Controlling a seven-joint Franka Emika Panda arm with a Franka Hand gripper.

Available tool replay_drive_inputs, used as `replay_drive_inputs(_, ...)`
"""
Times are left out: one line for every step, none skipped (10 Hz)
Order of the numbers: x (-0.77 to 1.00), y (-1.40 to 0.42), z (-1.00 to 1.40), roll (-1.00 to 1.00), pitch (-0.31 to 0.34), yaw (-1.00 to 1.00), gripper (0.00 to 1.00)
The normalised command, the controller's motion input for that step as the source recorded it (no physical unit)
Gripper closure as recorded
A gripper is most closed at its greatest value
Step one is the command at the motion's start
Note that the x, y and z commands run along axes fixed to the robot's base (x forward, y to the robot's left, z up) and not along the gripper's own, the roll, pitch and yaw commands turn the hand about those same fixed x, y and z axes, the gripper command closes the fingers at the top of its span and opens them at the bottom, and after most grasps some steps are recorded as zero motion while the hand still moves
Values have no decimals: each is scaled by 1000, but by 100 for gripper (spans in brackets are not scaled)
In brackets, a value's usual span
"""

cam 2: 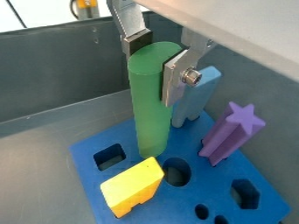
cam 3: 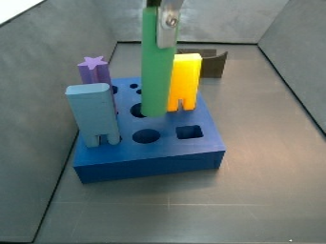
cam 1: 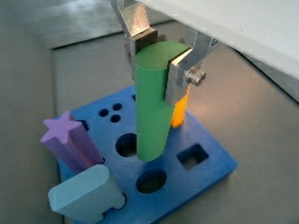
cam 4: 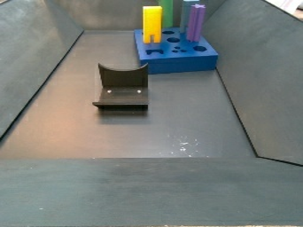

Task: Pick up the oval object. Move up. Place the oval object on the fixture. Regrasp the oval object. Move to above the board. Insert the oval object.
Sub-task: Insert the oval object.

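On the blue board (cam 3: 152, 157), going left to right in a side view, a grey-blue rectangular block (cam 3: 91, 112) is seen at about 9 o'clock, a purple star-topped peg (cam 3: 91, 69) behind it at about 11 o'clock, then the green oval object (cam 3: 155, 71) upright above the board near the centre, and a yellow forked block (cam 3: 186, 78) at about 2 o'clock. The dark fixture (cam 4: 120, 87) is seen standing empty on the floor, well apart from the board.

A jam is judged the main risk: the rod's lower end hangs above the board, and if its oval section is turned against the hole's outline, or the rod is tilted, it could bind on the rim or shift in the grip. The neighbouring yellow block, just beside the rod, could also be knocked.

The gripper (cam 1: 163, 54) is clamped on the oval object's upper end, one silver finger (cam 1: 181, 72) pressed on each side, the rod hanging straight down below it.
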Motion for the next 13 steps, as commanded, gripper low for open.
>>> replay_drive_inputs(0, -157, -174, 0, 0, 6, 100)
replay_drive_inputs(-160, -580, -283, 0, -27, -514, 100)
replay_drive_inputs(-71, -563, -320, 0, -56, -571, 100)
replay_drive_inputs(-83, -540, -180, 0, -94, -529, 100)
replay_drive_inputs(-217, -174, -223, 0, -97, -494, 100)
replay_drive_inputs(-354, -91, -374, 0, -27, -626, 100)
replay_drive_inputs(-197, 183, -431, 0, 0, -349, 100)
replay_drive_inputs(-86, 254, -391, -24, -1, -151, 100)
replay_drive_inputs(43, 80, -137, -10, 0, -89, 100)
replay_drive_inputs(129, 0, -111, 0, 0, -100, 100)
replay_drive_inputs(297, -26, -120, 0, 0, 0, 100)
replay_drive_inputs(491, -186, -206, 0, -54, 0, 100)
replay_drive_inputs(509, -166, -209, 0, -59, 0, 100)
